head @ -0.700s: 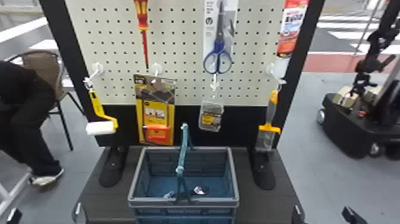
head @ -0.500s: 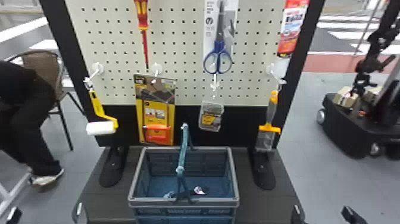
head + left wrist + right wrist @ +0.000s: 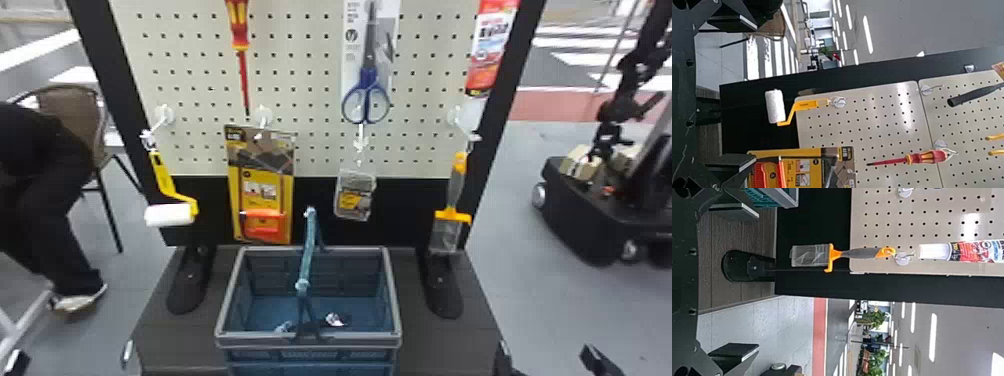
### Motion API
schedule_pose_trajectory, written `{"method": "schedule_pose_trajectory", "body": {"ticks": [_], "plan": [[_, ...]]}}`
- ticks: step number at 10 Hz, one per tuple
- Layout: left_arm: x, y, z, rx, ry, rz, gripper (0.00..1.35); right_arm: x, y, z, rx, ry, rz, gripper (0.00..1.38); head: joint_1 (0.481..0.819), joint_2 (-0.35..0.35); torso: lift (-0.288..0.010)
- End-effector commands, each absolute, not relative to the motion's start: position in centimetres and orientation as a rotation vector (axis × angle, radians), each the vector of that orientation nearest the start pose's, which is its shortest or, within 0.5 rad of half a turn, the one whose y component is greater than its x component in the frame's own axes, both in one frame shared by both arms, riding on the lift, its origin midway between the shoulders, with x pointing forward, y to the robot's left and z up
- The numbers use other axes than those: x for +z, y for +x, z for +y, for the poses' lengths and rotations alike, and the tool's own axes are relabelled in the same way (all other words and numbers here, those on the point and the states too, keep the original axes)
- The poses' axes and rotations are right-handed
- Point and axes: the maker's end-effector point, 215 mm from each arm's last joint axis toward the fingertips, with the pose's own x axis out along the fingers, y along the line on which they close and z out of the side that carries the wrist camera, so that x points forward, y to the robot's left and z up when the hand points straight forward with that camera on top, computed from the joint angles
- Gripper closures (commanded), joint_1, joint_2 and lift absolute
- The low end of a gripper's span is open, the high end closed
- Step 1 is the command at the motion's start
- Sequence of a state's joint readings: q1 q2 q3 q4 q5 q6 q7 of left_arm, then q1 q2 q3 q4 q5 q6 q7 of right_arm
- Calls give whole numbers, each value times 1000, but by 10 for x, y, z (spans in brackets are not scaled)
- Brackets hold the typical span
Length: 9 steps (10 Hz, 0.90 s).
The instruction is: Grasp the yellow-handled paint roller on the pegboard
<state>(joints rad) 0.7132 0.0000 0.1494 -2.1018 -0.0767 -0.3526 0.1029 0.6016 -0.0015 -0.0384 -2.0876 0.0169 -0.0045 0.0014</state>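
The paint roller (image 3: 165, 187) hangs from a white hook at the left end of the pegboard (image 3: 300, 75), its yellow handle slanting down to a white roller sleeve (image 3: 168, 215). In the left wrist view the paint roller (image 3: 807, 105) lies some way beyond my left gripper (image 3: 755, 92), which is open with nothing between its fingers. My right gripper (image 3: 758, 281) is also open and empty, facing the pegboard's right end. Both arms sit low at the front: left fingertips (image 3: 126, 351) and right fingertips (image 3: 592, 357) just peek in at the head view's bottom edge.
A blue-grey basket (image 3: 227, 300) with an upright handle stands on the dark table below the board. Also hanging are a red-yellow screwdriver (image 3: 240, 45), a yellow package (image 3: 260, 190), scissors (image 3: 366, 95), a small packet (image 3: 354, 195) and an orange scraper (image 3: 450, 215). A person (image 3: 35, 200) sits at left.
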Motion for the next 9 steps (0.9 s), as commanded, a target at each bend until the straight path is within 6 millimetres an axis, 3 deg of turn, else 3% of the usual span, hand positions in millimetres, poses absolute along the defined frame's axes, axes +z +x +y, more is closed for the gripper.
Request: {"method": "schedule_pose_trajectory", "body": {"ticks": [1,3,4,5,9], "plan": [[-286,369,321,202,163,-160,134,-355,415,-248,-31,-37,77,124,549,0,-100],[-285,382,341,185,147,-140,137,-357,414,-248,-31,-37,81,124,549,0,-100],[-284,398,350,146,134,-119,137,-357,414,-248,-31,-37,81,124,549,0,-100],[-279,413,355,100,152,-108,137,-355,415,-247,-28,-37,78,124,549,0,-100],[-288,451,377,-7,186,-49,137,-354,416,-243,-23,-31,76,124,549,0,-100]]}}
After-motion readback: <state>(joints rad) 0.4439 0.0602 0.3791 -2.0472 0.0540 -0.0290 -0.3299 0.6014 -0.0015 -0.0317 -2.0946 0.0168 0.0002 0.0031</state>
